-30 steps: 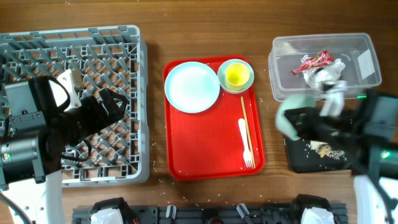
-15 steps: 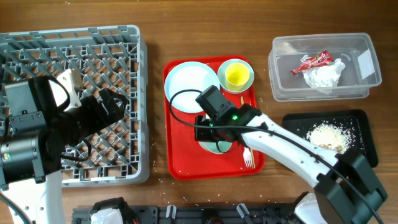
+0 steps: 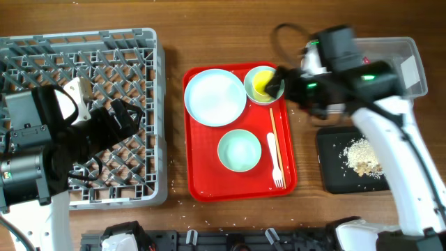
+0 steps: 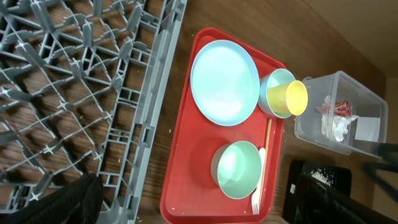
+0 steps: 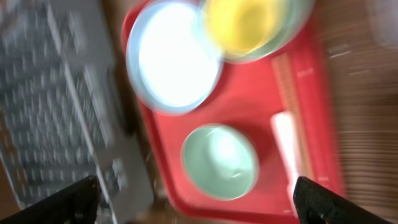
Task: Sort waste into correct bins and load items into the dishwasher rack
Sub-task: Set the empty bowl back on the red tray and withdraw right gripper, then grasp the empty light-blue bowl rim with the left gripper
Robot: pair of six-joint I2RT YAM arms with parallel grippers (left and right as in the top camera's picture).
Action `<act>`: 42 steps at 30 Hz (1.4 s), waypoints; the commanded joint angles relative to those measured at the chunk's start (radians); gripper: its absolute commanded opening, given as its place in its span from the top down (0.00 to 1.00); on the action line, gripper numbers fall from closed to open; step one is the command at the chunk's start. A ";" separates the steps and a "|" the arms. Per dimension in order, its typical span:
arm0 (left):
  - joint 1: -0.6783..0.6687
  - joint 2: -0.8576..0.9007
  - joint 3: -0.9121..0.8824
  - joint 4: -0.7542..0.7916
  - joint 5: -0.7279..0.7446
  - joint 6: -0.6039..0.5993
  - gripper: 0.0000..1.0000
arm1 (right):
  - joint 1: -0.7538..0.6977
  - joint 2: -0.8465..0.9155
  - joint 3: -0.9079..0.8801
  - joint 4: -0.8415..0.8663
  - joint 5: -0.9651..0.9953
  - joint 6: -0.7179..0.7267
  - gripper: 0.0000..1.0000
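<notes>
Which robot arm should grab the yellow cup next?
Probably the right. The right gripper hovers open right beside the yellow cup, while the left gripper is far off over the grey rack.

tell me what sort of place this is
Probably a lab mock-up of a canteen dish-return station, set on a wooden table. It has a grey dishwasher rack, a red tray carrying a plate and a bowl, and a clear tub and black tray holding waste.
</notes>
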 commanded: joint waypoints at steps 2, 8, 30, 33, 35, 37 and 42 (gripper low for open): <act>0.005 -0.002 0.012 0.003 0.001 -0.008 0.00 | -0.274 -0.038 0.013 -0.119 0.172 -0.041 0.01; 0.005 -0.002 0.012 0.003 0.002 -0.008 0.00 | -0.337 -0.038 0.012 -0.103 0.271 -0.041 0.00; -0.860 0.210 -0.080 0.210 -0.124 -0.428 0.21 | -0.337 -0.038 0.012 -0.090 0.270 -0.040 0.00; -1.047 0.423 -0.080 0.299 -0.248 -0.428 0.24 | -0.337 -0.038 0.012 -0.090 0.270 -0.041 0.00; -1.099 0.568 -0.080 0.348 -0.277 -0.428 0.28 | -0.337 -0.038 0.012 -0.090 0.270 -0.040 0.00; -1.115 0.672 -0.080 0.385 -0.288 -0.428 0.34 | -0.337 -0.038 0.012 -0.090 0.270 -0.040 0.00; -1.154 0.777 -0.080 0.488 -0.383 -0.417 0.47 | -0.337 -0.038 0.012 -0.090 0.270 -0.040 0.00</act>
